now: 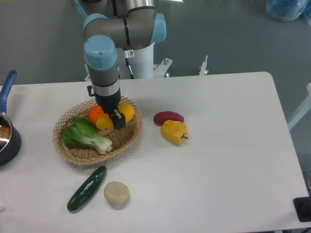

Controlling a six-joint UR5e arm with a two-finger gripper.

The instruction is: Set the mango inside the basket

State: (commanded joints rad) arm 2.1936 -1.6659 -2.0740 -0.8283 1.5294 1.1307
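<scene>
arm [104,63] reaching down, gripper [112,118] lowered, jaws obscured

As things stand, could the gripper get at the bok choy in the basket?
Probably yes. The bok choy lies uncovered in the front of the basket, nothing on top of it, and the gripper sits just behind it over the mango and orange.

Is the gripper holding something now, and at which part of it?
The gripper sits over the mango in the basket; its fingers are hidden, so a hold cannot be told.
</scene>
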